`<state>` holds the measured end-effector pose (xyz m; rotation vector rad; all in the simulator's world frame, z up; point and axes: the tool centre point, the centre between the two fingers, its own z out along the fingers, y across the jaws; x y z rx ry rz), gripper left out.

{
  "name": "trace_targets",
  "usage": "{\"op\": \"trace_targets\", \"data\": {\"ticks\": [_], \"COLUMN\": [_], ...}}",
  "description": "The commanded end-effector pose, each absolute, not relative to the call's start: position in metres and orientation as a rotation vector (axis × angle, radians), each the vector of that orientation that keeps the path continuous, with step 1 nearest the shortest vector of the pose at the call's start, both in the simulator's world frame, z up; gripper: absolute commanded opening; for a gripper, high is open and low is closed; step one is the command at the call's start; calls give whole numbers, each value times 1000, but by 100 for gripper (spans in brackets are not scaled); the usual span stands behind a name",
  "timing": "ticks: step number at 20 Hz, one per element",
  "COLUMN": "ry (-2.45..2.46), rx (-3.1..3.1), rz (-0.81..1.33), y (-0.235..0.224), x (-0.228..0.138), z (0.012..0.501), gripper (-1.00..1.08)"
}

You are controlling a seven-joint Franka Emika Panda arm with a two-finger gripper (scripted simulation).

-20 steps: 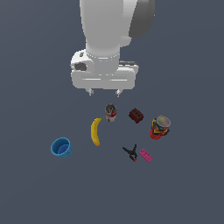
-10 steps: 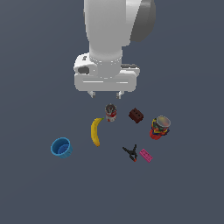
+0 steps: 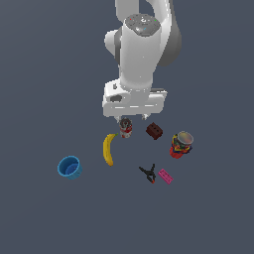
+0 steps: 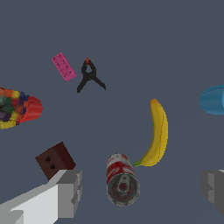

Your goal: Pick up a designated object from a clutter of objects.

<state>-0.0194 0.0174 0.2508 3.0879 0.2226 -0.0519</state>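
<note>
Arm vertical in exterior view, wrist pointed straight down, end effector [image 3: 132, 118] hanging above small red-labelled can [image 3: 125, 128]. Brown block [image 3: 154, 131] on desk [image 3: 44, 213] just toward the view's right of that can, apart from colourful can [image 3: 181, 144]. Banana [image 3: 108, 149], blue cup [image 3: 69, 167], black clamp [image 3: 148, 173], pink piece [image 3: 165, 176] scattered nearby.

Wrist view: fingers [image 4: 70, 193] spread wide, nothing held; red-labelled can [image 4: 122, 179] between them, brown block [image 4: 54, 160] just beside one finger.

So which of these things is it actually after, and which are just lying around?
For the job:
- brown block
- the claw, open above the pile

Just lying about:
- banana
- blue cup
- small red can
- colourful can
- black clamp
- pink piece
</note>
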Motion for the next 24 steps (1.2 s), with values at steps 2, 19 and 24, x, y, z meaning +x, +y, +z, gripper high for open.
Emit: {"op": "trace_targets", "data": {"ticks": [2, 19, 24], "ry": [331, 861, 944], "rx": [3077, 3005, 2990], "rz": [-45, -9, -3], "y": [39, 135, 148], "x": [-27, -103, -120], "z": [222, 100, 85], "gripper": [100, 100, 100]}}
